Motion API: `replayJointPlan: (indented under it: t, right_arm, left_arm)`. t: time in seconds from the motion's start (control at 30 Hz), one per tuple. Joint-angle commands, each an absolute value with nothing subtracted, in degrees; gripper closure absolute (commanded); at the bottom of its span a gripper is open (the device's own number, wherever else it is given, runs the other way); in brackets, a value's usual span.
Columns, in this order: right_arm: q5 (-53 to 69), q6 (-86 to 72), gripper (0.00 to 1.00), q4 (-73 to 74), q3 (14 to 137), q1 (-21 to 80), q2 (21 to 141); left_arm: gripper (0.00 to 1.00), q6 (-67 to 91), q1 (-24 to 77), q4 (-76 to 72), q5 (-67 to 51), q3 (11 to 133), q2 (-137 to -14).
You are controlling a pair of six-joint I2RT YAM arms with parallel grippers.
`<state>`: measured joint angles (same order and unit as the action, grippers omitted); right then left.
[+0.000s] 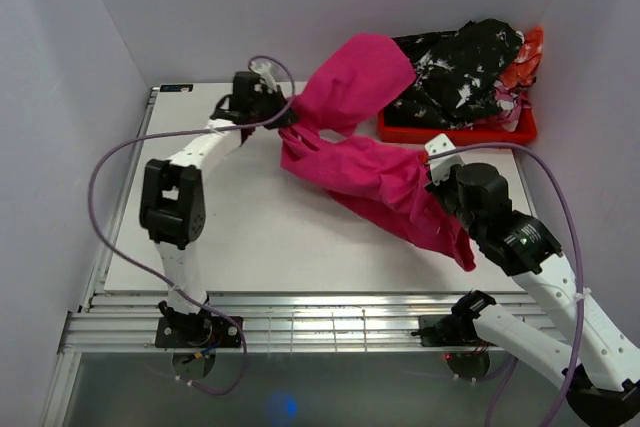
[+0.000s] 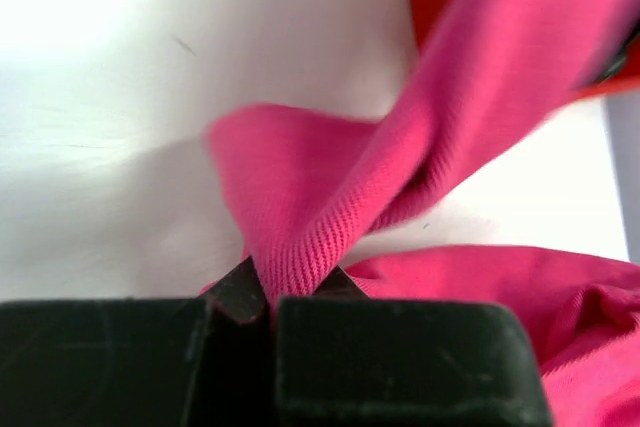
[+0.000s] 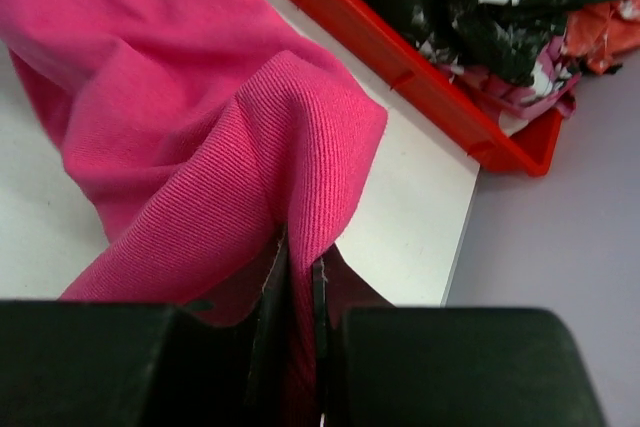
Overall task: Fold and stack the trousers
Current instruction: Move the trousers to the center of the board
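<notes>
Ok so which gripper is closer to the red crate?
Right. The right gripper sits just on the near side of the red crate, shut on the trousers. The left gripper grips the trousers farther off, to the crate's left.

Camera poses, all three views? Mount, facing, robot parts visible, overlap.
Top external: above, behind bases, looking down on table; left arm, right arm show.
Left wrist: on left wrist, facing along left claw, shut on trousers.
Right wrist: on right wrist, facing past right claw, pinching trousers, toward red crate.
Shared: trousers and crate in all.
</notes>
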<state>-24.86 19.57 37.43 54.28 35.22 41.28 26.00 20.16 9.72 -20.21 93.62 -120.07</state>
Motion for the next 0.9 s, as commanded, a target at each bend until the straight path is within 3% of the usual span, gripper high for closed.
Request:
replayJointPlan:
  t: [0.0,0.13,0.3,0.4,0.5,0.53,0.57,0.63,0.67,0.7,0.8,0.87]
  right_arm:
    - [-24.0,24.4,0.92,27.3,59.5,34.2,43.9]
    - [-20.7,27.1,0.92,25.5,63.0,31.6,47.6]
    - [-11.2,31.7,0.92,24.4,64.3,20.6,50.8]
    - [-3.6,35.8,0.92,24.3,62.7,13.8,51.9]
    - [2.4,39.7,0.92,25.0,60.1,9.2,52.7]
    - [3.8,42.3,0.92,25.6,59.9,8.0,53.2]
    - [5.3,43.1,0.92,26.6,59.8,6.3,54.6]
    - [6.8,44.6,0.92,27.8,59.9,4.2,56.2]
    - [7.3,45.0,0.92,27.9,59.9,2.5,57.9]
    - [7.6,45.3,0.92,27.9,59.9,1.5,58.7]
    - [7.5,46.5,0.92,27.9,60.0,-1.9,61.8]
    - [7.3,45.8,0.92,28.1,61.0,-3.5,64.4]
  left_arm:
    - [1.0,19.8,14.5,5.9,-18.9,88.6,-97.4]
    - [1.0,17.8,11.7,11.3,-12.0,80.5,-84.0]
    - [1.0,18.3,10.5,19.6,-0.9,66.6,-70.2]
    - [1.0,21.0,10.5,23.2,2.0,61.8,-68.6]
    - [0.94,23.8,10.5,27.6,-4.8,58.6,-71.4]
    - [0.86,24.1,10.5,28.2,-7.4,57.8,-73.8]
    - [0.7,23.9,10.5,28.6,-9.7,57.7,-75.0]
    - [0.56,22.6,10.5,28.0,-14.5,57.9,-76.5]
    - [0.35,21.9,10.5,28.0,-15.4,59.1,-77.2]
    - [0.27,20.5,10.5,28.1,-16.5,60.0,-77.4]
    - [0.1,11.8,10.2,32.9,-18.1,66.2,-78.7]
    - [0.09,4.0,8.7,36.1,-19.2,68.9,-78.8]
